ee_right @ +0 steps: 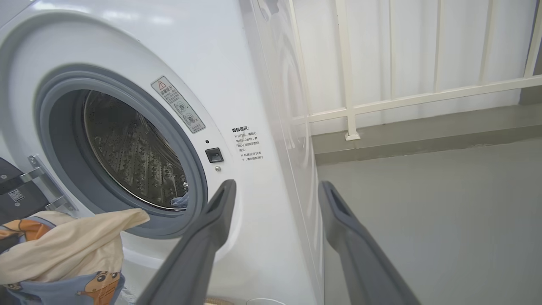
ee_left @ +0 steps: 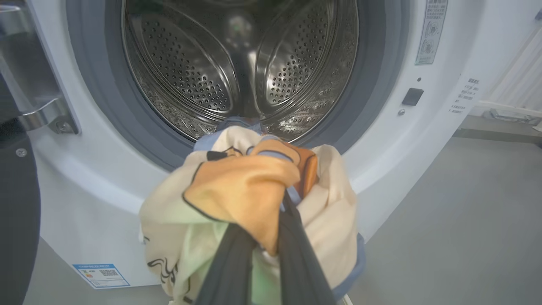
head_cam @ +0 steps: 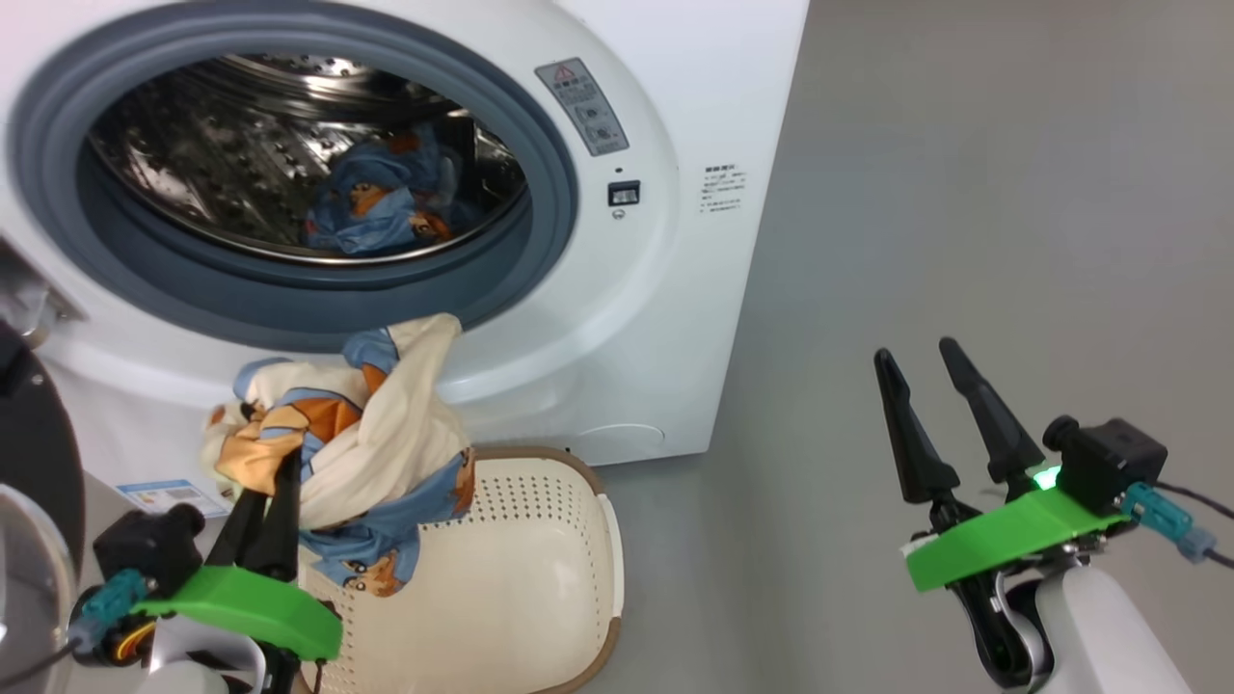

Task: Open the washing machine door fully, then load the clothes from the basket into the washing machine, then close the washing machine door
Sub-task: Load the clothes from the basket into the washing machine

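The white washing machine (head_cam: 694, 318) has its black door (head_cam: 34, 463) open at left, with some blue clothes (head_cam: 386, 207) lying in the drum (head_cam: 222, 154). A cream, orange and blue bundle (head_cam: 386, 434) hangs over the cream perforated basket (head_cam: 525, 578) below the opening.

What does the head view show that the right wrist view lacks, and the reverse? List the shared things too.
Head view: the left gripper, jaws shut on the clothes, and a blue label low on the washing machine. Right wrist view: a white railing behind the machine's side. Both: the machine's open drum, the held clothes, the right gripper with jaws open, and the grey floor.
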